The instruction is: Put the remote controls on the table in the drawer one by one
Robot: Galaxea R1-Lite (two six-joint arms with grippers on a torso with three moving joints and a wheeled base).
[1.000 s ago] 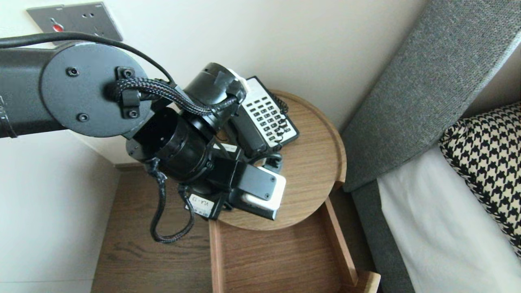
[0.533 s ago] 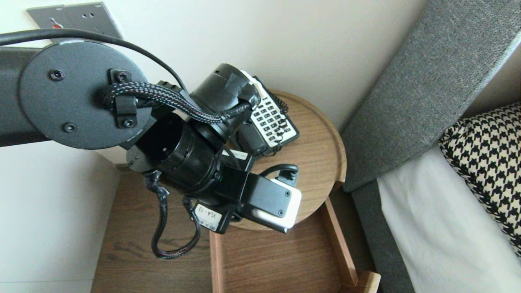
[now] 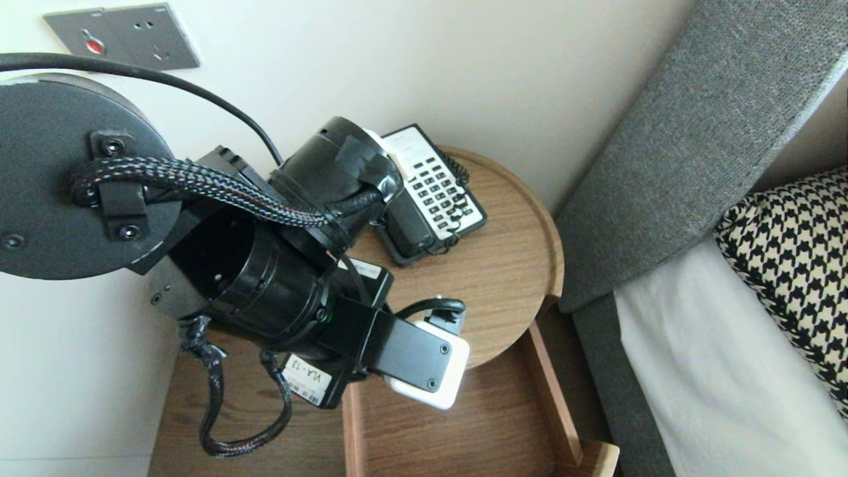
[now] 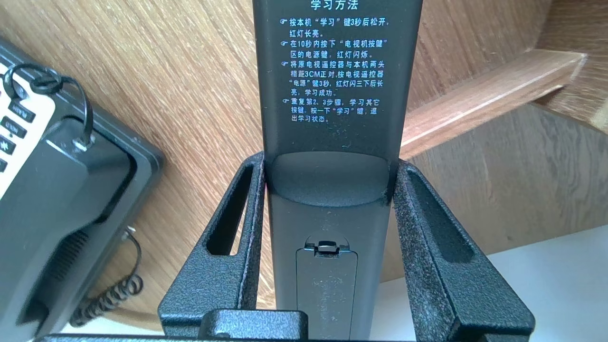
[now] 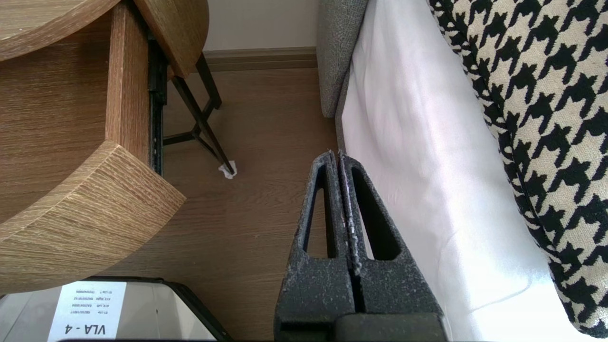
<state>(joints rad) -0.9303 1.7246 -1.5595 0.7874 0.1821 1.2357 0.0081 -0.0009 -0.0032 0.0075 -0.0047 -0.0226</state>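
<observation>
A bedroom corner: a pale wall with a grey socket plate (image 3: pixel 122 36), a round wooden table (image 3: pixel 510 265) with a raised rim, an open drawer (image 3: pixel 464 424) pulled out below it, and a bed with a grey headboard (image 3: pixel 695 132) and a houndstooth pillow (image 3: pixel 795 265). In the head view the left arm (image 3: pixel 265 291) reaches across the table's near edge. Its wrist housing (image 3: pixel 424 361) hangs where the rim meets the drawer and hides the fingers beneath. A telephone (image 3: pixel 430 192) sits beyond the wrist, toward the wall, and bare tabletop lies open between the two. The headboard stands well off to the side. In the left wrist view the left pincer (image 4: pixel 327 161) is clamped on a black remote control (image 4: pixel 332 85), one finger pressed to each long edge. The remote's back, with its battery cover and white printed text, faces the camera. The remote runs out past the fingertips over the wood, and its far end is cut off. The telephone lies near one finger without touching it. Off the other finger runs the drawer's side wall (image 4: pixel 484 95), with lower wood past it. In the right wrist view the right pincer (image 5: pixel 338 156) has its fingers pressed together on nothing. It hangs above the wooden floor (image 5: pixel 266 142) in the gap between the drawer's curved front (image 5: pixel 85 213) and the white sheet (image 5: pixel 418 166), apart from both.
</observation>
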